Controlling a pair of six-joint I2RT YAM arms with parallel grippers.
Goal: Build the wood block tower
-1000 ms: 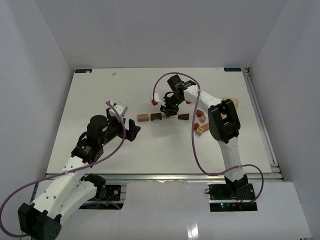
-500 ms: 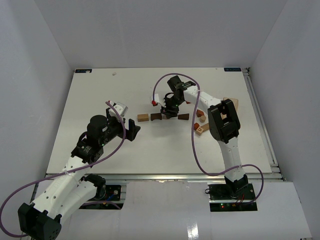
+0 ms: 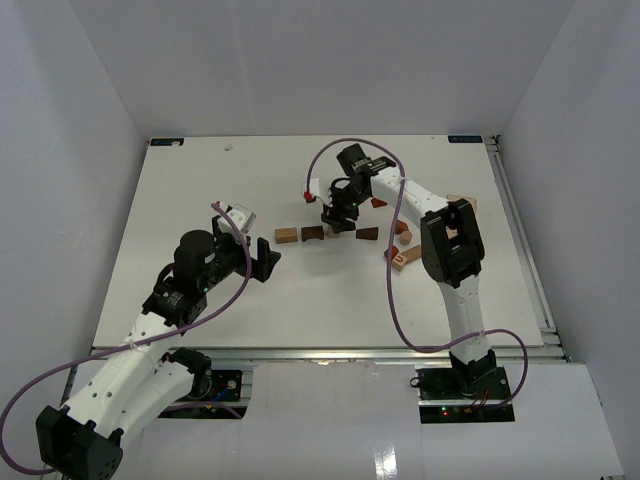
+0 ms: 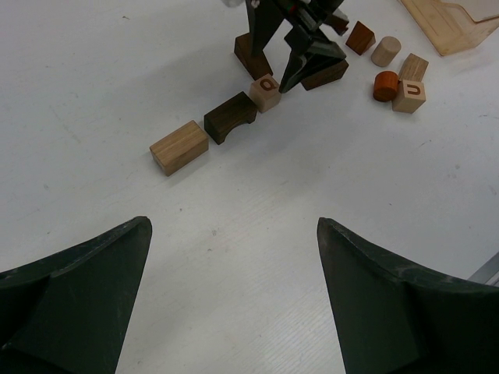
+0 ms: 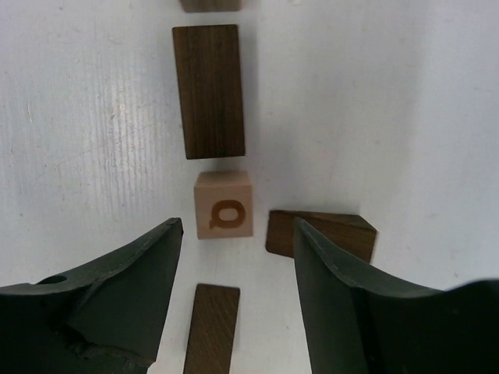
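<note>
cube [image 5: 224, 205] lies under lifted right end effector [image 5: 238, 226].

White surface [image 3: 180, 210], lightly scuffed. A pale wooden open box lies on it, upper right of the left wrist view, partly cropped.

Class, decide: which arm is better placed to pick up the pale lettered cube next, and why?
Right. The right gripper, open, sits just over the lettered cube, a finger on each side. The left gripper, also open, is back from the row of blocks.
</note>
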